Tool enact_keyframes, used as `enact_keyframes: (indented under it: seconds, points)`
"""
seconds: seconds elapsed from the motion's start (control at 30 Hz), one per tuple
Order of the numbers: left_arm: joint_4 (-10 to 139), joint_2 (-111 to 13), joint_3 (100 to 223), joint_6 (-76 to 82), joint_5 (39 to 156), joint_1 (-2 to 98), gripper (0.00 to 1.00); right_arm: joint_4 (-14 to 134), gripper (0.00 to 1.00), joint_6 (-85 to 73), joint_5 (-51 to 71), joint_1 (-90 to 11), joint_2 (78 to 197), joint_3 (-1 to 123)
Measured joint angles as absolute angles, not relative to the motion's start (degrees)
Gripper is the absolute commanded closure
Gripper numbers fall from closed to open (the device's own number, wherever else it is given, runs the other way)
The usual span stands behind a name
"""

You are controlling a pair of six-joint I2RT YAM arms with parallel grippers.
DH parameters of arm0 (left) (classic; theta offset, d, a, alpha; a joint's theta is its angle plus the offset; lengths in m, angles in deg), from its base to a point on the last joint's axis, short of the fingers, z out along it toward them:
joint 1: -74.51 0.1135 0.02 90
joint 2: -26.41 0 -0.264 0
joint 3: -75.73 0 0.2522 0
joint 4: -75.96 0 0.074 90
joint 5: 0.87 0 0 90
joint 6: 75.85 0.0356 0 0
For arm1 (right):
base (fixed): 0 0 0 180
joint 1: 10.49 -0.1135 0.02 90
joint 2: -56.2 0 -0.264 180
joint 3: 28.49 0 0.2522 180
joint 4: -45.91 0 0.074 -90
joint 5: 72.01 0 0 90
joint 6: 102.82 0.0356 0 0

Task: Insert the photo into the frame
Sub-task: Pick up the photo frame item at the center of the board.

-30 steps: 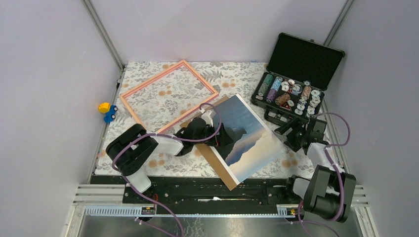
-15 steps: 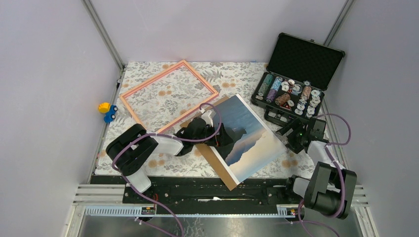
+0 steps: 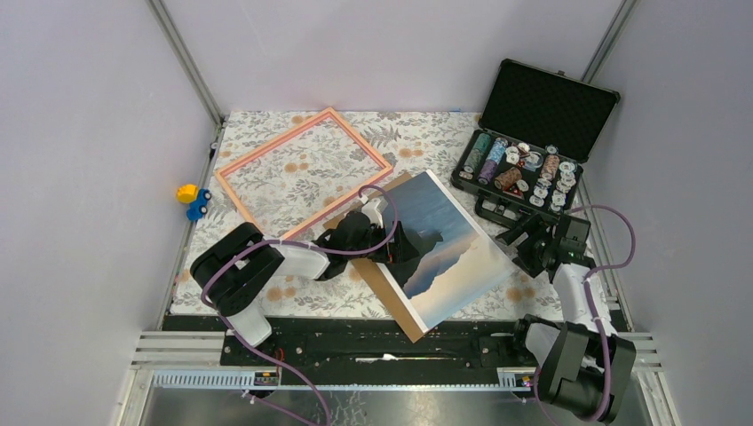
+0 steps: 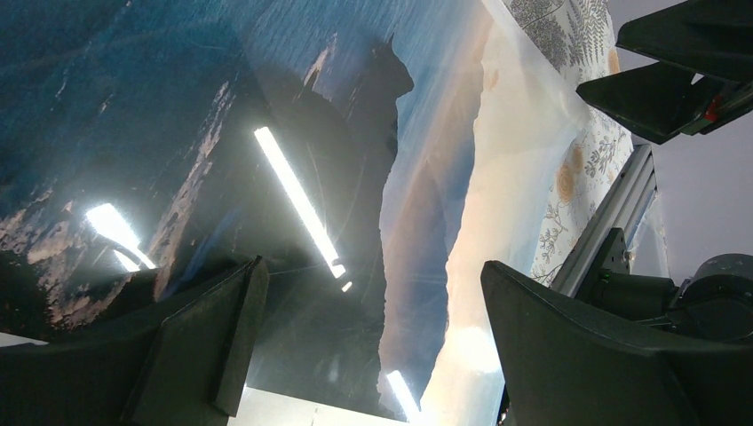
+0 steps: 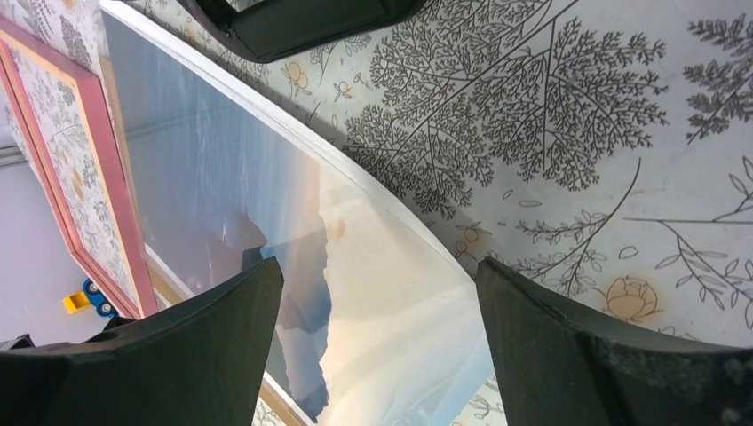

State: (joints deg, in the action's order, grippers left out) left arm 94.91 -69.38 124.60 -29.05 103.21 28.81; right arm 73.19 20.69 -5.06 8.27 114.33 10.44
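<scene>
- Top view: the photo (image 3: 448, 253) lies face up across a brown backing board (image 3: 391, 288) at the near middle of the surface (image 3: 426, 142). The frame (image 3: 306, 122) lies flat at the far left, apart from the photo, and the flowered cloth shows through its opening, so nothing is in it yet. My left gripper (image 3: 401, 250) lies over the photo's left part; my right gripper (image 3: 519, 241) sits just off its right edge, in front of the black case (image 3: 533, 115).
- Left wrist view: my left gripper (image 4: 373, 342) is spread wide, both fingers low over the glossy print (image 4: 355, 177), holding nothing. I cannot tell whether the fingers touch it.
- Right wrist view: my right gripper (image 5: 382, 306) is also spread wide and empty, with the photo's (image 5: 249, 204) white edge running between its fingers. That edge looks bowed. The pink frame (image 5: 98, 177) shows beyond it.
- Progress, as I judge it: the real work is ahead. I have to grasp the photo, carry it to the frame, and seat it inside.
</scene>
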Motion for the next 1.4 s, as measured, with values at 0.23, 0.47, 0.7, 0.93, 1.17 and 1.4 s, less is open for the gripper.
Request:
enact_keyframes:
  seconds: [0.23, 0.47, 0.7, 0.93, 1.17, 1.4]
  points:
    - [94.9, -69.5, 124.7, -29.2, 103.2, 28.8, 0.01, 76.2, 0.09, 20.8, -5.2, 8.3, 111.5, 10.5]
    - [94.9, -69.5, 124.7, -29.3, 103.2, 28.8, 0.01, 79.1, 0.04, 20.7, -2.2, 8.3, 111.0, 10.5]
    - [95.4, -70.1, 125.0, -29.4, 103.3, 28.8, 0.01, 80.5, 0.06, 20.7, -0.9, 8.3, 110.8, 10.5]
    - [93.9, -70.0, 125.9, -29.4, 104.6, 28.8, 0.01, 82.2, 0.05, 20.9, -0.9, 8.3, 110.6, 10.5]
    - [84.4, -64.2, 126.8, -29.3, 105.6, 28.8, 0.01, 83.5, 0.05, 20.8, -1.4, 6.6, 112.0, 11.0]
    - [79.6, -51.7, 125.7, -31.0, 104.7, 28.8, 0.01, 84.4, 0.04, 20.3, 2.8, 1.1, 113.3, 15.3]
